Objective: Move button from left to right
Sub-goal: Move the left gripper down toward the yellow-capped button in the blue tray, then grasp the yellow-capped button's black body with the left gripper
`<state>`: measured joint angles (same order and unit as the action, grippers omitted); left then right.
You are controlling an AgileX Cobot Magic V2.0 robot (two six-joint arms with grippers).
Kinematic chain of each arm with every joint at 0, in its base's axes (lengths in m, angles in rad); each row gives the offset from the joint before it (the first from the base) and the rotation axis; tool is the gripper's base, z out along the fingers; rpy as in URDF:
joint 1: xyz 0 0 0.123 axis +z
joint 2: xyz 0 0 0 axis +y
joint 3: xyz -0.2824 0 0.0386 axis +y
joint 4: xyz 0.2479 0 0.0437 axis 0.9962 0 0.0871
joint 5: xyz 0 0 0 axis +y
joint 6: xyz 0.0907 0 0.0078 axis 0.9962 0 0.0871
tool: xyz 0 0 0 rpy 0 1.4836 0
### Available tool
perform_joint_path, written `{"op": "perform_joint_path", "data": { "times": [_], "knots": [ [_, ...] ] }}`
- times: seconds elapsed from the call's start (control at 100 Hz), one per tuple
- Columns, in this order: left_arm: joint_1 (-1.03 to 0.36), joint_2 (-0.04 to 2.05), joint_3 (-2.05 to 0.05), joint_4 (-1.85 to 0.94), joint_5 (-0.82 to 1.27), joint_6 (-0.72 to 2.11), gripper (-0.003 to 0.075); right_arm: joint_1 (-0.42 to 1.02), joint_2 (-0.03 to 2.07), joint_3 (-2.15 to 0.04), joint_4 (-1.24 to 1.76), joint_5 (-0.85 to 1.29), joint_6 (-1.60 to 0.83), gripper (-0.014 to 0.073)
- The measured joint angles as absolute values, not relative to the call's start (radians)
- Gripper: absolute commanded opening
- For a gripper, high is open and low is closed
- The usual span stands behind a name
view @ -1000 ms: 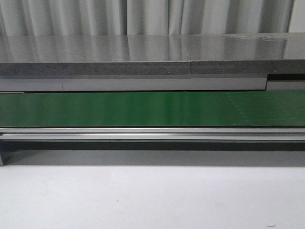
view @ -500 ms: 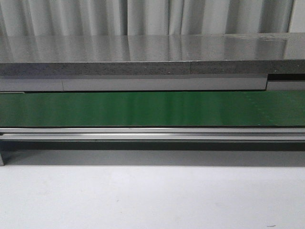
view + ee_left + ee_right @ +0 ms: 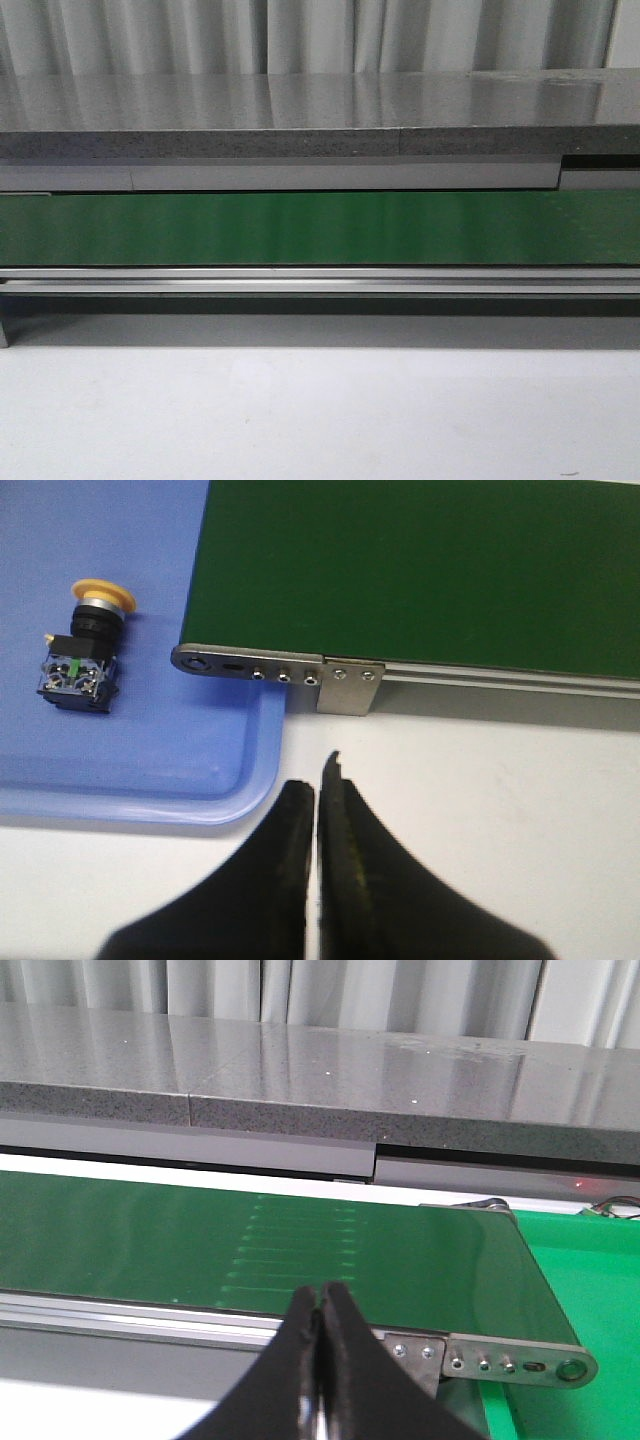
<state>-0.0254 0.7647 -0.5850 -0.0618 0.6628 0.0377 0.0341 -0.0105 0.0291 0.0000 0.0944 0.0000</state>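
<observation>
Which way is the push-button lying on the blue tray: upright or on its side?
On its side: the push-button rests on the blue tray, yellow cap pointing sideways, black contact block flat.

We're seeing open tray floor all around the button in the upper left of the left wrist frame; the conveyor belt's metal end bracket is jutting over the blue tray just beside it.

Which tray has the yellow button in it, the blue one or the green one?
The blue tray holds the button; the green tray shows nothing inside.
</observation>
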Motion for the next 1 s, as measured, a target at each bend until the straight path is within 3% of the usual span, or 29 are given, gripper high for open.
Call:
{"op": "perform_joint_path", "data": {
  "times": [0.11,0.18,0.37,0.44,1.0],
  "knots": [
    [-0.025,0.765,-0.585,-0.062,0.663,0.038,0.0036,0.034,-0.010,0.029,0.000,0.094,0.000,-0.0067],
    [-0.025,0.765,-0.587,-0.062,0.663,0.040,0.0125,0.034,-0.010,0.029,0.000,0.094,0.000,-0.0067],
    [-0.025,0.765,-0.587,-0.062,0.667,0.068,0.0549,0.034,-0.010,0.029,0.000,0.094,0.000,-0.0067],
    [-0.025,0.765,-0.587,-0.062,0.667,0.071,0.0632,0.034,-0.010,0.029,0.000,0.094,0.000,-0.0067],
    [-0.025,0.765,-0.592,-0.089,0.657,0.072,0.0644,0.034,-0.010,0.029,0.000,0.094,0.000,-0.0067]
  ]
}}
